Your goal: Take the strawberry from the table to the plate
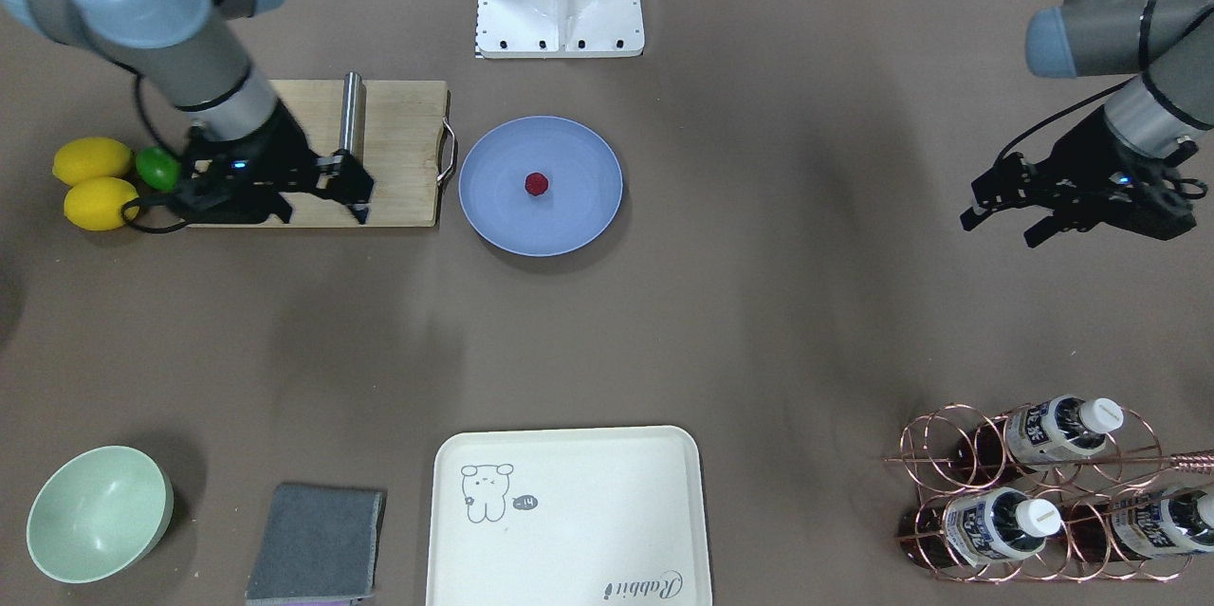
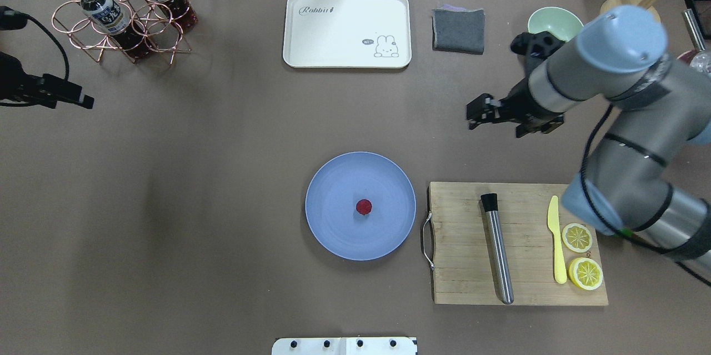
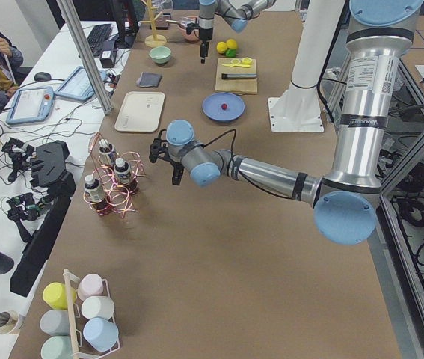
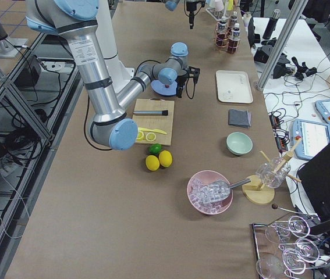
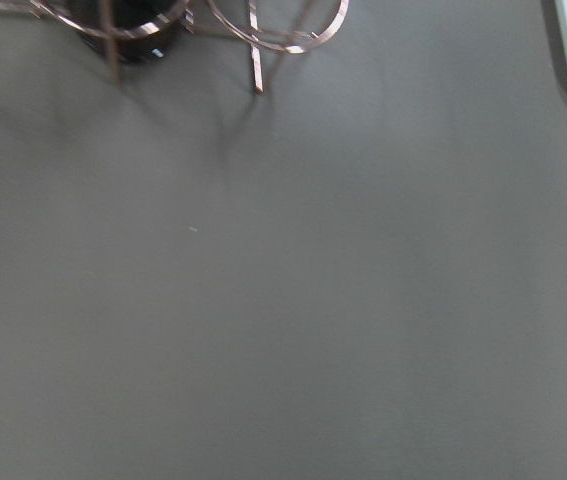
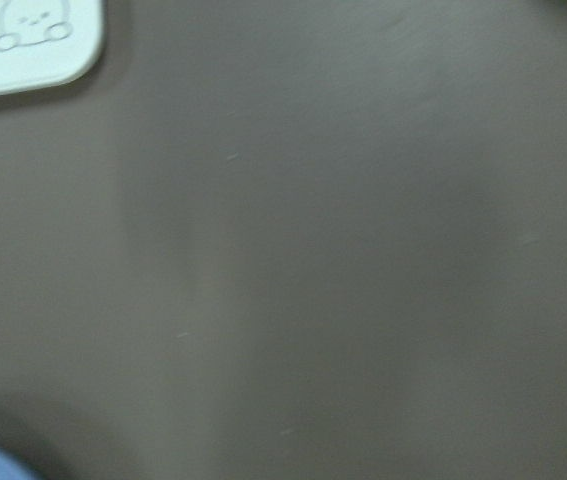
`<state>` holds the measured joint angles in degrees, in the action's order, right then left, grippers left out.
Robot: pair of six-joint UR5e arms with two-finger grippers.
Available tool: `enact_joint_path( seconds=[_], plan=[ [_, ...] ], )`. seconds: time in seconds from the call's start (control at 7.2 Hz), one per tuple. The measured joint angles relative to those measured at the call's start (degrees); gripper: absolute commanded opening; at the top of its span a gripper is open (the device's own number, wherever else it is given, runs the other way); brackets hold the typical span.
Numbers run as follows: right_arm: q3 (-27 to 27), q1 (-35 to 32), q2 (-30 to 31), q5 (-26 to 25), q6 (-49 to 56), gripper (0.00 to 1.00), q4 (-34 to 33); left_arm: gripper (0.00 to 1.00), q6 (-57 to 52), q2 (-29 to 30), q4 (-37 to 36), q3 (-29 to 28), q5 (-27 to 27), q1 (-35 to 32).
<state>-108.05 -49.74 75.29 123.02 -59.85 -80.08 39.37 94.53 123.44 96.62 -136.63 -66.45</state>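
The small dark-red strawberry (image 1: 537, 184) (image 2: 364, 206) lies at the centre of the round blue-grey plate (image 1: 583, 212) (image 2: 333, 227) on the brown-grey table (image 1: 759, 321). My right gripper (image 1: 324, 213) (image 2: 497, 124) hangs open and empty over the wooden cutting board's far edge, off to the side of the plate. My left gripper (image 1: 1001, 231) hovers open with nothing in it at the table's other end, beside the bottle rack. Both wrist views show mostly bare table, with no fingers in them.
The cutting board (image 2: 461, 255) carries a metal muddler (image 2: 497, 249), a yellow knife (image 2: 557, 244) and lemon slices (image 2: 583, 271). Two lemons (image 1: 93, 184) and a lime (image 1: 156, 168) lie beside it. A cream tray (image 1: 569, 521), grey cloth (image 1: 318, 544), green bowl (image 1: 95, 511) and copper bottle rack (image 1: 1043, 492) line the far edge.
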Motion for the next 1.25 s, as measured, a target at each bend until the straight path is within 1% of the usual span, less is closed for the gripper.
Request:
enact_joint_path(
  seconds=[0.14,0.28,0.42,0.56,0.69,0.83,1.25],
  plan=[
    [0.45,-6.98,5.41,3.63,11.79,1.00,-0.13,0.97,-6.43,-0.64,-3.81,-0.05,-1.25,-3.92],
    [2.22,-14.34,10.03,6.64,23.87,1.00,-0.34,0.97,-14.02,-0.92,-8.93,-0.15,-2.00,-8.05],
    [5.43,-21.76,12.99,9.09,36.64,1.00,-1.38,0.97,-22.98,-0.97,-15.68,-0.18,-2.33,-12.09],
    [8.94,-27.88,14.23,10.15,48.59,1.00,-3.67,0.97,-30.81,-1.03,-21.88,-0.11,-2.44,-15.53],
    [11.77,-31.88,14.62,10.21,57.14,1.00,-5.67,0.97,-35.68,-1.34,-25.50,-0.14,-2.50,-17.93],
    [13.61,-34.05,14.82,9.84,61.72,1.00,-6.65,0.97,-38.16,-2.36,-26.76,-0.17,-2.55,-19.42],
    [14.15,-35.35,14.88,9.30,64.08,1.00,-6.97,0.97,-39.42,-6.07,-24.41,0.62,-2.53,-21.87]
  ],
)
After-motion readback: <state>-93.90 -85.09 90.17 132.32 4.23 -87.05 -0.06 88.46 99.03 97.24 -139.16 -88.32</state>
